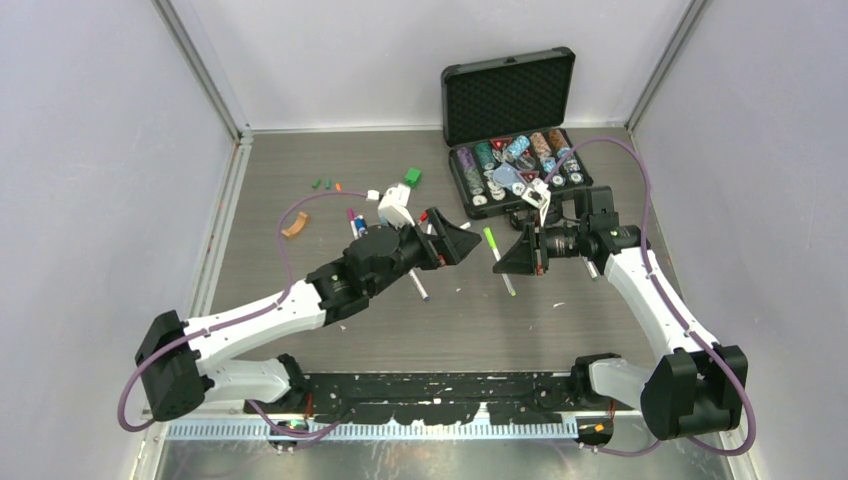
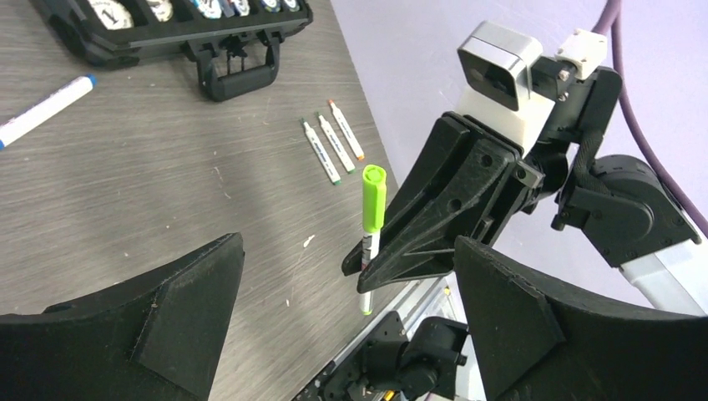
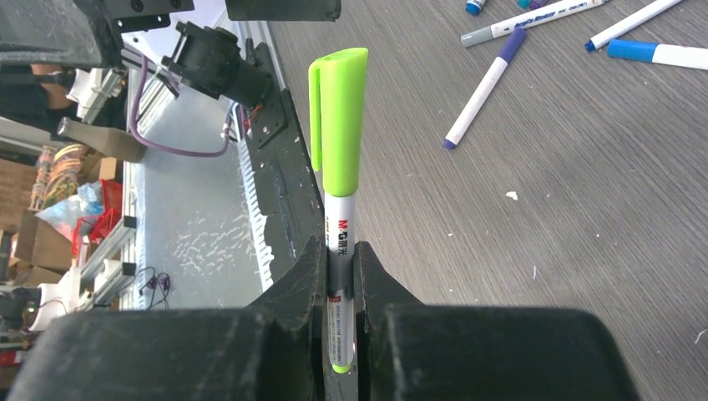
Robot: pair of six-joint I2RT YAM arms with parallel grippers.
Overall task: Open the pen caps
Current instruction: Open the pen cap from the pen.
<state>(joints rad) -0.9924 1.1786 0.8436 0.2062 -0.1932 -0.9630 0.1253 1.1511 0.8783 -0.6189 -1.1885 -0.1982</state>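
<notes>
Closest in, the right gripper (image 3: 338, 263) had both fingers pinched tight on the white barrel of a pen (image 3: 341, 221), just below its lime-green cap (image 3: 341, 117), which sat on the pen and stuck out past the fingertips. Only the right wrist camera showed the printed lettering on the barrel.

Facing it, the left gripper (image 1: 462, 243) stood spread wide with nothing in it. The capped end was just ahead of its gap, touching neither finger. From the left wrist alone I could see three pens (image 2: 334, 146) lying side by side beyond the held one.

Under both lay a grey wood-grain table (image 1: 560, 330). The overhead view took in the loose caps (image 1: 320, 184) and a green cube (image 1: 412, 177) beyond the left gripper, the open black case (image 1: 510, 100) of poker chips (image 1: 505, 160) behind the right one, and pale walls (image 1: 90, 150).
</notes>
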